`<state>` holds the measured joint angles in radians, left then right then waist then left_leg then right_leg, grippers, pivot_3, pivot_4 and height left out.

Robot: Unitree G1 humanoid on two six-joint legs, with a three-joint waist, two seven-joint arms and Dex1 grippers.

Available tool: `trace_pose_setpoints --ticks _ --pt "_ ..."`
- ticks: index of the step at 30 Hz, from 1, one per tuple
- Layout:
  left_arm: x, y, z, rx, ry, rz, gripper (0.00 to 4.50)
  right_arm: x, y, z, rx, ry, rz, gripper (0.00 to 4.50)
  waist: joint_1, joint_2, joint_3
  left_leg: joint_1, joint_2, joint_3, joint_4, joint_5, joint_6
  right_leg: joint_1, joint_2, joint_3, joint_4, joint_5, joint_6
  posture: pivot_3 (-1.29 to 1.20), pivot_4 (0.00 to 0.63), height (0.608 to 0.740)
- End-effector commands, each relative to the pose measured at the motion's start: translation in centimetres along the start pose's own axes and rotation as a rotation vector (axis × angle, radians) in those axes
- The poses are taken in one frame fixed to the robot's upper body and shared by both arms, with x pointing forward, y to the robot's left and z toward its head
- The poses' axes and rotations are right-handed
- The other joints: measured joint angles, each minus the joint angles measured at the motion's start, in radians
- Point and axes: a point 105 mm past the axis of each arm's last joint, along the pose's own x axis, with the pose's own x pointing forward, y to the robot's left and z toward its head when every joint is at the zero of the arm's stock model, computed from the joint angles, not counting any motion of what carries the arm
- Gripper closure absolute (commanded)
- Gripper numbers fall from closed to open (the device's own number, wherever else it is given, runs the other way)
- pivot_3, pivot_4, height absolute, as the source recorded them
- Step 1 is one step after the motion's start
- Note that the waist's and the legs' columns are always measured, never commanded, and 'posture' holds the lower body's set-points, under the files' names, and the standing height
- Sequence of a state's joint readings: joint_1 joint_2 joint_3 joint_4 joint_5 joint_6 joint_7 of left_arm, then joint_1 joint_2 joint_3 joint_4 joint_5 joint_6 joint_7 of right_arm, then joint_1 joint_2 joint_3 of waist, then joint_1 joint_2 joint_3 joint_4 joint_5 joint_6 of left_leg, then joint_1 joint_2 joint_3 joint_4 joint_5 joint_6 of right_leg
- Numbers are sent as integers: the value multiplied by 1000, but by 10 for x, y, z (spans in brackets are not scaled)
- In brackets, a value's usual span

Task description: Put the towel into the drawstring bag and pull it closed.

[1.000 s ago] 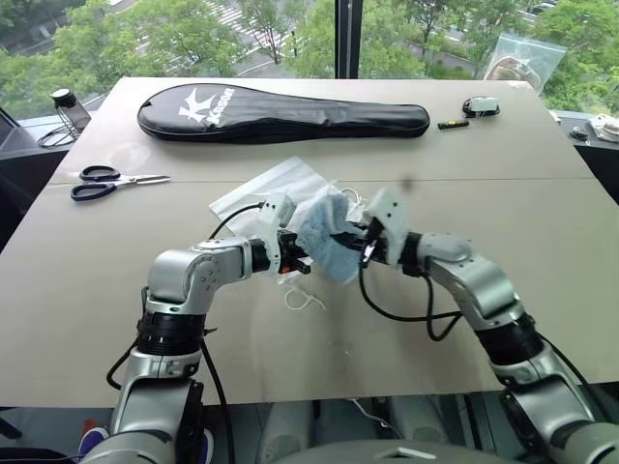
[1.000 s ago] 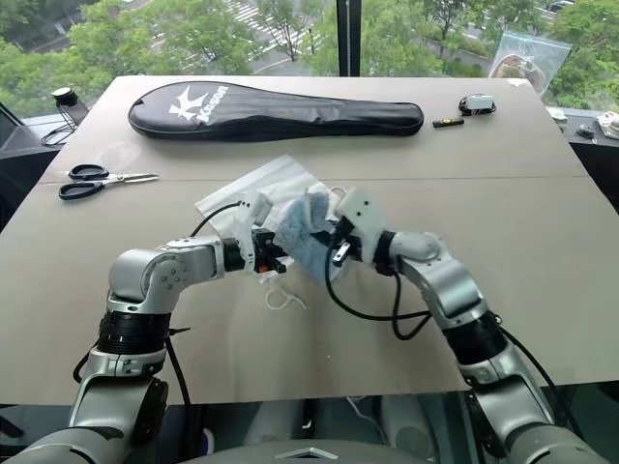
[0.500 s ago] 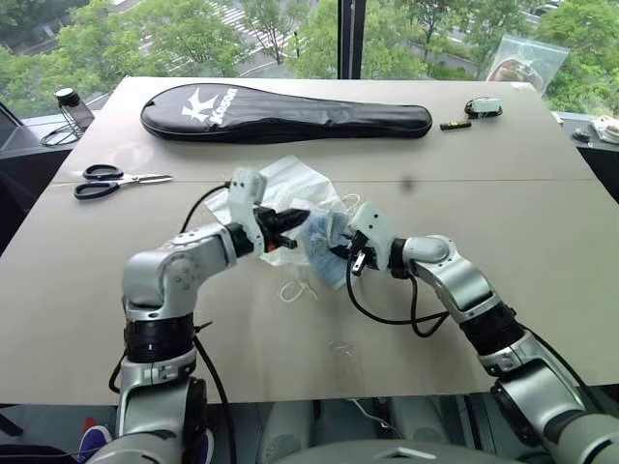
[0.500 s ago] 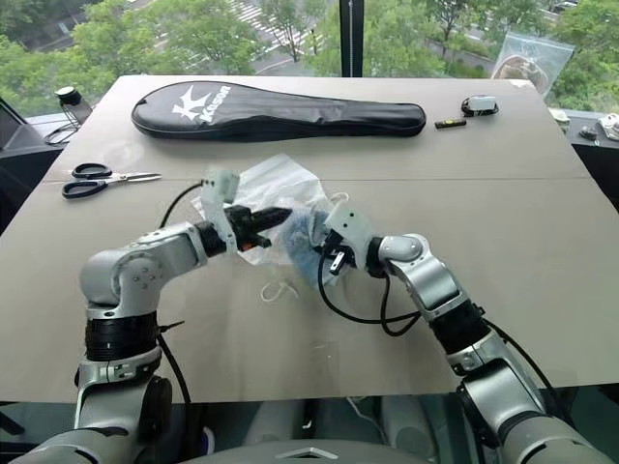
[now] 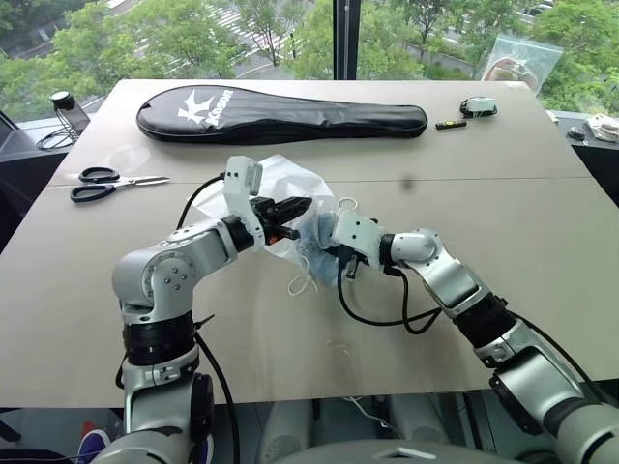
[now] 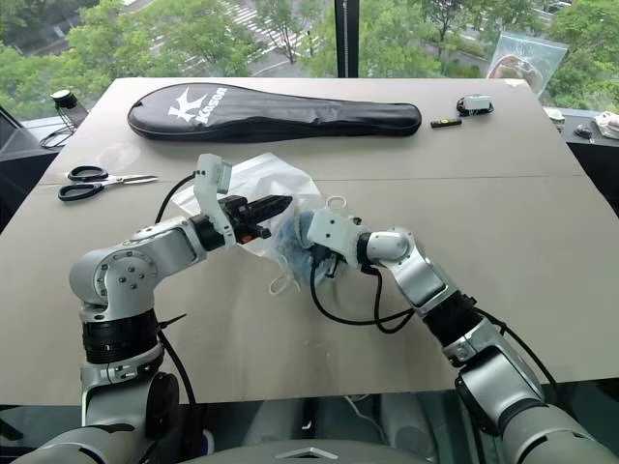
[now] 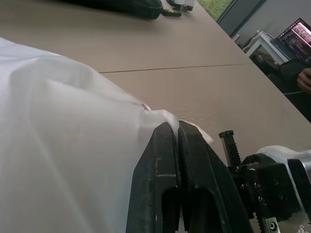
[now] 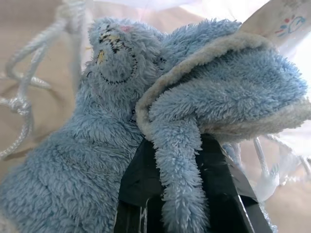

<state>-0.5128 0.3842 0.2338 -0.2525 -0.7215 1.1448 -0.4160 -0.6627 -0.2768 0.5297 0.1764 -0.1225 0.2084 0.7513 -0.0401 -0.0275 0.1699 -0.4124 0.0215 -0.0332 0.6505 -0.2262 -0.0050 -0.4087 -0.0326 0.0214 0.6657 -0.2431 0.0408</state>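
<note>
- Table (image 5: 542, 242): broad tan top; a black racket case (image 5: 280, 112) lies along the far side, scissors (image 5: 116, 182) at far left.
- Drawstring bag (image 5: 290, 188): raised off the table at centre, white cords (image 5: 302, 282) trailing below.
- Towel (image 8: 160, 126): light blue, at the bag's mouth.
- Left gripper (image 7: 176, 127): fingers pressed together, pinching the bag's film.
- Right gripper (image 6: 314, 253): clamped on the towel.

both arms are showing silver-grey rounded shells with black joint bands, black cables looping along them, white blocks at the wrists, and each gripper is ending in two glossy black fingers.
</note>
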Motion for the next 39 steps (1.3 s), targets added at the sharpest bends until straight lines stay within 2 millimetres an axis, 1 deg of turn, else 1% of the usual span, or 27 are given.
trace_pose_setpoints --ticks 1,3,5,7,9,11,13,15,17,18,21,22,24,26,27,28,29,31,32,34,36,37,39 --pt "8 -21 7 73 -28 -67 4500 3 1 10 -155 -12 16 4454 1 0 0 0 0 0 0 0 0 0 0 0 0 0 0 0 150 740" --pt "11 -25 6 89 -25 -80 4500 3 0 9 -246 4 21 4454 1 0 0 0 0 0 0 0 0 0 0 0 0 0 0 0 150 740" --pt "15 -27 5 94 -26 -85 4500 2 0 7 -292 21 26 4454 2 0 0 0 0 0 0 0 0 0 0 0 0 0 0 0 150 740" --pt "14 -35 2 120 -5 -126 4500 4 -5 7 -207 24 -3 4454 3 0 0 -1 0 0 0 0 0 0 0 0 0 0 0 0 150 740" --pt "6 -42 -5 115 30 -174 4500 9 -13 13 134 -50 -78 4454 0 0 0 0 0 0 0 0 0 0 0 0 0 0 0 0 150 740" --pt "0 -44 -10 117 50 -193 4500 10 -17 14 335 -92 -110 4454 -2 0 0 0 1 -2 -1 0 0 -1 0 1 0 0 0 0 150 740" --pt "-14 -42 -23 128 95 -192 4500 5 -28 5 612 -139 -173 4454 -1 0 0 -1 1 -2 -1 0 0 -1 0 1 1 0 0 0 150 740" --pt "-26 -37 -33 121 129 -171 4500 -2 -33 1 857 -218 -193 4454 0 1 0 -1 1 -2 -1 0 0 -2 -1 1 1 0 0 0 150 740" --pt "-30 -34 -37 106 134 -154 4500 -8 -35 5 990 -297 -183 4454 8 1 1 -1 1 -2 -2 0 0 -2 -2 1 0 0 0 0 150 740" --pt "-29 -33 -37 102 132 -151 4500 -10 -36 9 1058 -337 -179 4455 22 1 1 -2 0 -3 -2 0 0 -2 -2 0 0 0 -1 0 150 740" --pt "-24 -36 -36 59 109 -155 4500 -11 -43 15 1205 -412 -190 4455 26 2 2 -3 -1 -1 -2 0 0 -2 -2 -2 -1 0 -1 0 150 740" --pt "-22 -38 -35 53 104 -156 4500 -10 -45 14 1217 -409 -201 4455 26 2 2 -2 -1 -1 -2 0 0 -2 -2 -2 -1 0 -1 0 150 740" --pt "-18 -40 -34 52 97 -163 4500 -3 -43 13 1134 -354 -236 4455 24 2 2 -2 -1 -1 -2 0 0 -2 -2 -2 -1 0 -1 0 150 740" --pt "-11 -39 -28 34 65 -149 4500 0 -36 16 1044 -316 -211 3430 23 3 2 -2 -1 0 -2 0 0 -2 -1 -2 -1 0 -1 0 150 740" --pt "-7 -37 -24 20 47 -139 4500 -2 -32 17 991 -297 -193 3012 23 3 2 -3 -1 0 -2 0 0 -2 -1 -2 -1 0 0 0 150 740" --pt "-5 -36 -20 7 32 -133 4500 -4 -26 17 922 -270 -178 2686 23 3 2 -3 -1 1 -2 0 0 -2 -1 -2 -1 0 0 0 150 740" --pt "-3 -35 -18 -3 22 -127 4500 -6 -22 18 872 -249 -171 2204 23 3 2 -3 -1 0 -2 0 0 -2 -1 -2 -1 0 0 0 150 740" --pt "0 -31 -14 -4 17 -113 4500 -18 -18 20 822 -235 -169 1364 23 3 2 -3 -1 1 -2 0 0 -2 -1 -2 -1 0 0 0 150 740" --pt "1 -30 -13 -2 16 -109 4500 -25 -16 20 792 -220 -167 821 23 3 2 -3 -1 0 -2 0 0 -2 -1 -2 -1 0 0 0 150 740" --pt "1 -26 -11 -1 17 -104 4500 -41 -14 21 751 -209 -177 821 23 3 2 -3 -1 1 -2 0 0 -2 -1 -2 -2 0 0 0 150 740" --pt "1 -24 -9 0 17 -103 4500 -52 -14 22 737 -206 -192 821 22 3 2 -3 -1 1 -2 0 0 -2 -1 -2 -2 0 0 0 150 740" --pt "1 -24 -9 2 17 -105 4500 -53 -13 21 727 -191 -194 821 20 3 2 -3 -1 0 -2 0 0 -2 -1 -2 -2 0 0 0 150 740" --pt "1 -26 -8 10 20 -119 4500 -48 -3 12 685 -115 -171 821 18 3 2 -2 -1 0 -2 0 0 -2 0 -1 -1 0 0 0 150 740"
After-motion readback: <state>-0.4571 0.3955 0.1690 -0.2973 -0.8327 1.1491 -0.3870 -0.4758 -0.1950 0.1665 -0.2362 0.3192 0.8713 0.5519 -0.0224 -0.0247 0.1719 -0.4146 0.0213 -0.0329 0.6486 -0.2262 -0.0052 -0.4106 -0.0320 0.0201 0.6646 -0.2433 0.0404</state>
